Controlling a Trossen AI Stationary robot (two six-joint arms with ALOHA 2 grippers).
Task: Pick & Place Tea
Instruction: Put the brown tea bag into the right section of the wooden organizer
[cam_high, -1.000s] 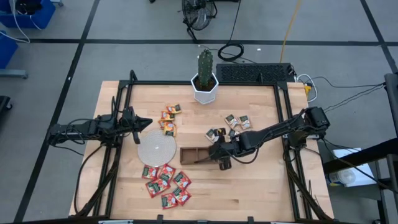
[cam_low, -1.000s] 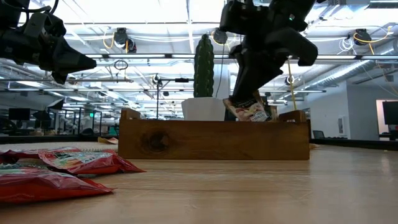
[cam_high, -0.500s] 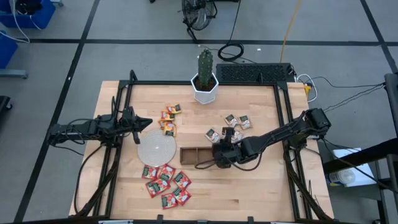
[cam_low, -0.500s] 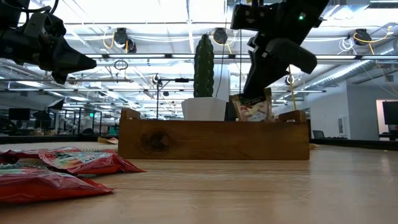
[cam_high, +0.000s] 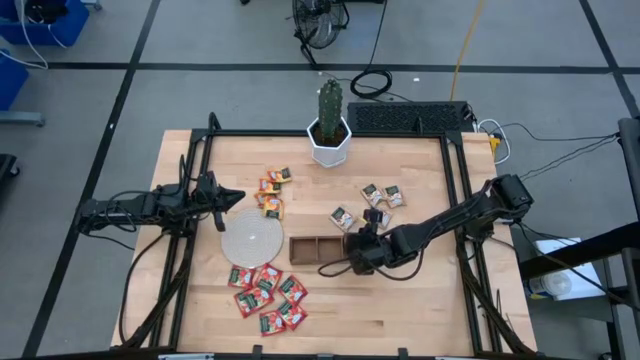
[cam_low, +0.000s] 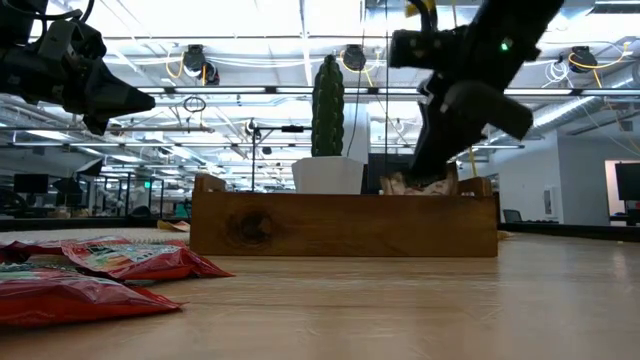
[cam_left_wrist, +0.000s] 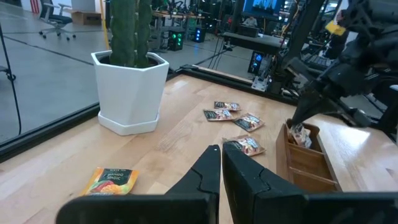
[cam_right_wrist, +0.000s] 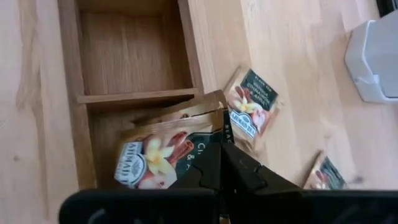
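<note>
The brown tray (cam_high: 318, 250) lies mid-table. My right gripper (cam_high: 360, 253) hangs over the tray's right end compartment (cam_right_wrist: 102, 143), shut on a whitish tea sachet with dark print (cam_right_wrist: 158, 155); the low view shows only the sachet's top (cam_low: 405, 183) above the tray wall. Loose whitish sachets (cam_high: 378, 198) lie flat beyond the tray, orange-yellow ones (cam_high: 272, 192) at mid-left, red ones (cam_high: 266, 296) near the front. My left gripper (cam_high: 236, 197) waits shut at the table's left, above the table. My right gripper pinches the sachet between its two fingers at one edge (cam_right_wrist: 214, 134). The fingers slant down from the table's right. The sachet sits tilted, its lower part inside the tray's right end compartment; whether it touches the floor there I cannot tell.
A round pale disc (cam_high: 250, 237) lies left of the tray. A cactus in a white pot (cam_high: 329, 138) stands at the far edge. The tray's other compartments (cam_right_wrist: 134, 46) hold nothing. Black frame rails (cam_high: 452, 170) run along the table's sides.
My right gripper has sunk toward the tray's right end and rolled at the wrist, staying shut on the sachet. The sachet, which hung mostly above the tray wall, has gone down into the end compartment, so only its top shows over the wall.
</note>
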